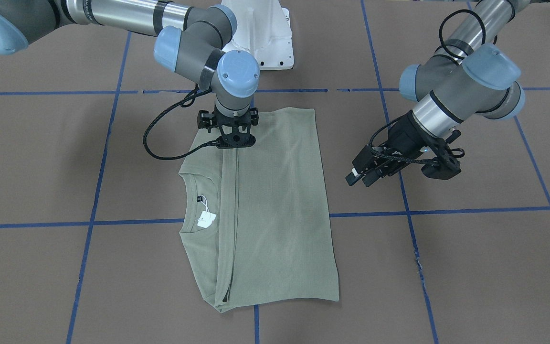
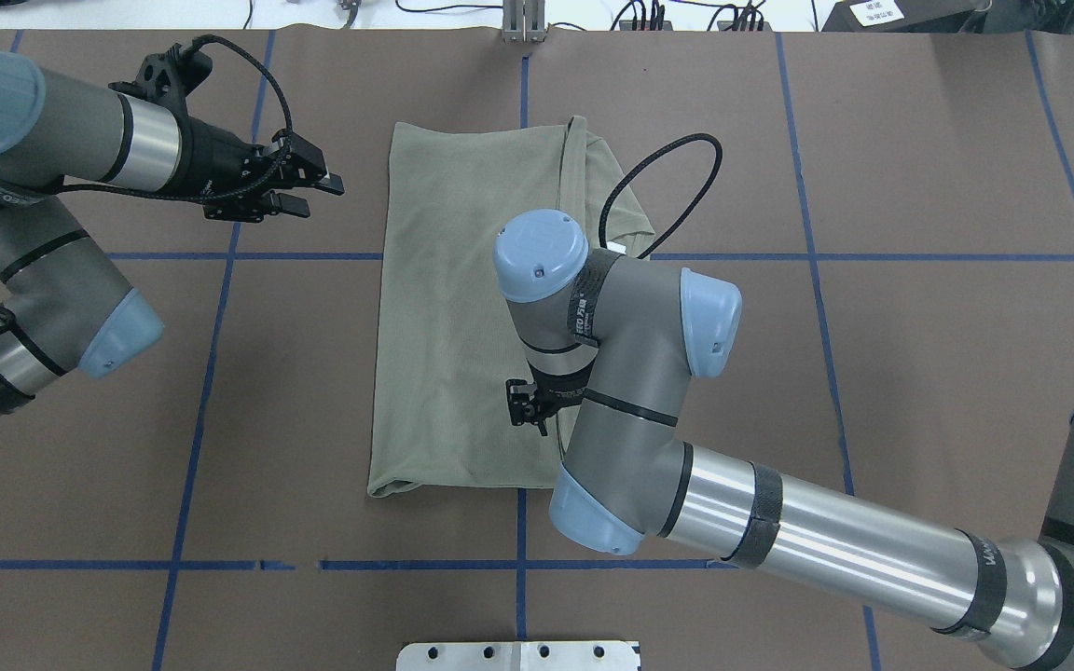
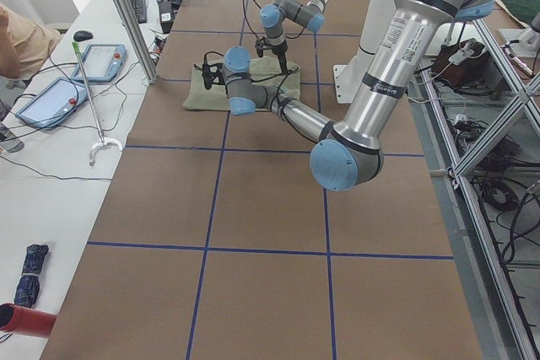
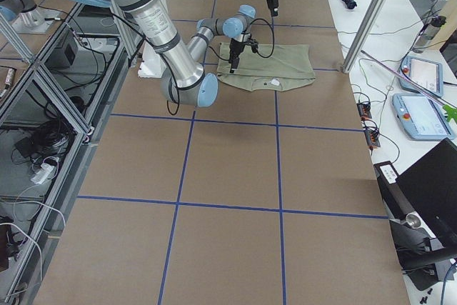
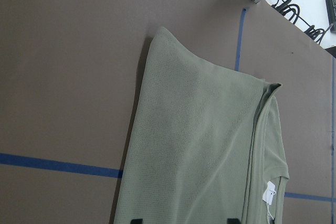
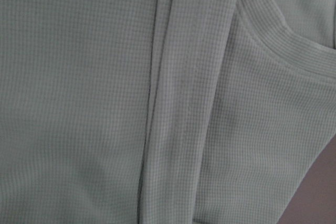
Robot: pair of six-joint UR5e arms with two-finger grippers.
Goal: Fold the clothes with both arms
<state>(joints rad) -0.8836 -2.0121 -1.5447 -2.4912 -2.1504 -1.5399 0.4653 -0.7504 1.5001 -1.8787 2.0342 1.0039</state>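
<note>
Left gripper [image 2: 321, 198]: part open, empty, beside the shirt [image 1: 280, 205]. Right gripper [image 1: 235, 142]: down on the folded edge, opening impossible to tell. Folded lengthwise already; crosswise fold probably left.

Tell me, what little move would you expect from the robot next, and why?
Probably the left end effector should slide in toward the near edge of the shirt. It hangs open over bare table, off the cloth, while the right end effector is down at the folded flap's edge. Another fold seems to need both.
</note>
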